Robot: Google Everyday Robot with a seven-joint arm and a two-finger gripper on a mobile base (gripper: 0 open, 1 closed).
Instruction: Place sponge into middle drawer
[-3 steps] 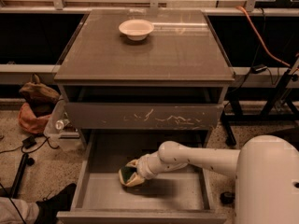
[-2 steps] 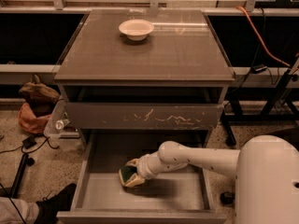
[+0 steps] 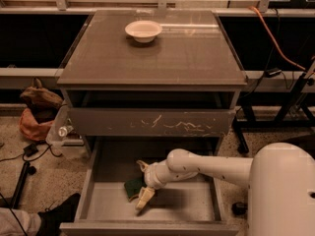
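Hand (image 3: 141,185) splayed around sponge (image 3: 132,187) in drawer (image 3: 197,206)

The gripper (image 3: 140,186), inside the middle drawer (image 3: 192,206), hides the right part of the sponge (image 3: 131,187).

Nothing legible shows anywhere: no text, label, brand, number or sign. The white two-finger gripper (image 3: 141,186) sits inside the wide shallow grey middle drawer (image 3: 108,206), its fingers (image 3: 143,199) spread apart.
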